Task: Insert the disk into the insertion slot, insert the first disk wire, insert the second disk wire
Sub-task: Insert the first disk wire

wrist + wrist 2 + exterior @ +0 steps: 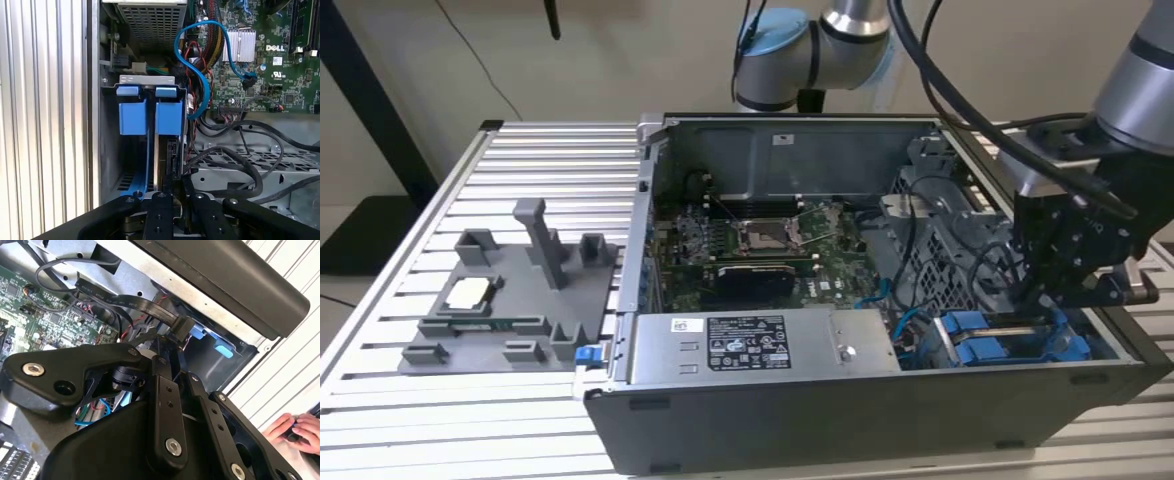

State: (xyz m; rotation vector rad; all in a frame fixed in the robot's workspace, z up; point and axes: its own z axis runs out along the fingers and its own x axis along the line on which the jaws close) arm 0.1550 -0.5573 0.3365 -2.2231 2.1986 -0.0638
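The disk (170,150) stands on edge in its blue carrier frame (169,116) inside the insertion slot (111,150), beside a second blue carrier (132,116). In the exterior view the blue carriers (987,342) sit in the case's near corner on that view's right. My gripper (1034,312) hangs straight above them, reaching into the bay. Its fingers (161,365) stand close together around the black connector (181,329) of a flat black wire (125,301). In the first wrist view the gripper (167,189) is right at the disk's end.
The open case holds a green motherboard (761,245), a silver power supply (747,345), a looping blue cable (200,65) and black wire bundles (240,165). A grey fixture tray (507,300) lies on the slatted table. A person's hands (292,430) rest beyond the case.
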